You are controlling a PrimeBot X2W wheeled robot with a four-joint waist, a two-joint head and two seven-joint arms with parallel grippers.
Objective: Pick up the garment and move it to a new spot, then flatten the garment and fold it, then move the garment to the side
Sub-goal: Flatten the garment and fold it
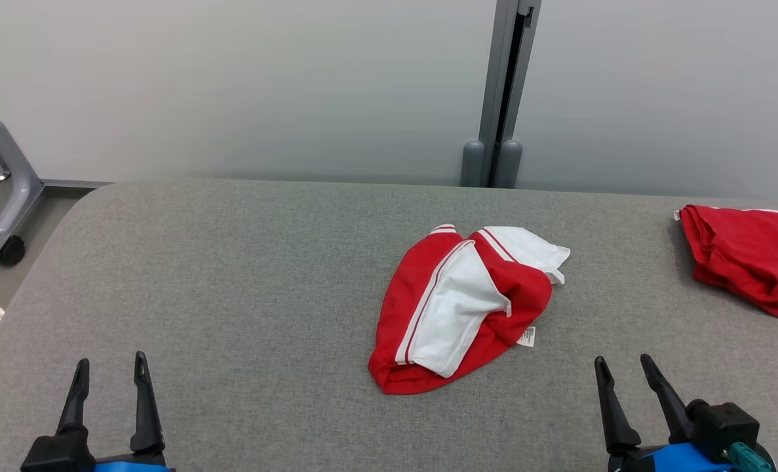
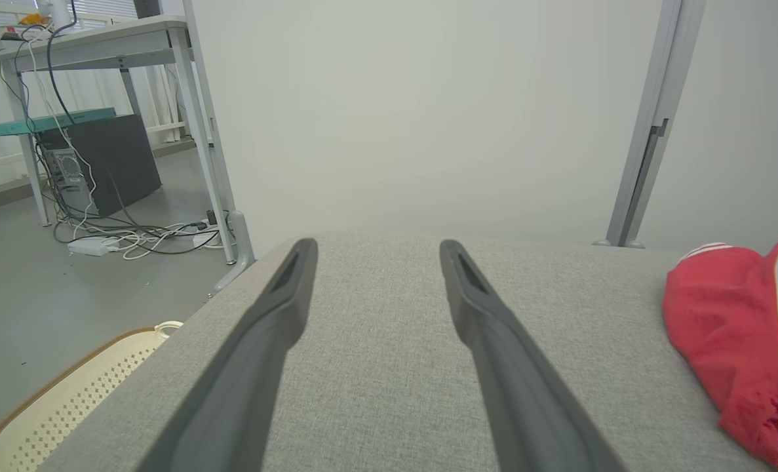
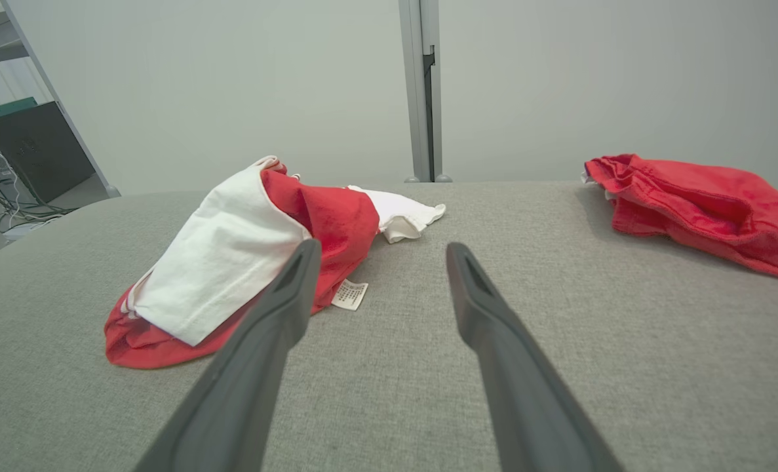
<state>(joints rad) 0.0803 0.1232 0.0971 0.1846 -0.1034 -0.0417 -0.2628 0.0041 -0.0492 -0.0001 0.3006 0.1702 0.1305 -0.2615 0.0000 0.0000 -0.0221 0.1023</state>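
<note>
Red and white garment (image 1: pixel 457 308) lying crumpled on grey table (image 1: pixel 231 275), a bit right of middle. Small white label (image 1: pixel 527 336) sticking out at its near right edge. Left end effector (image 1: pixel 112 358) hanging over near left of table, fingers spread wide, holding nothing. Right end effector (image 1: pixel 622 358) hanging over near right, close to garment but not touching, fingers wide too, holding nothing. Second red cloth (image 1: pixel 749 269) sitting at far right, well apart. Cream basket (image 2: pixel 67 400) sitting on floor by table's left side.
</note>
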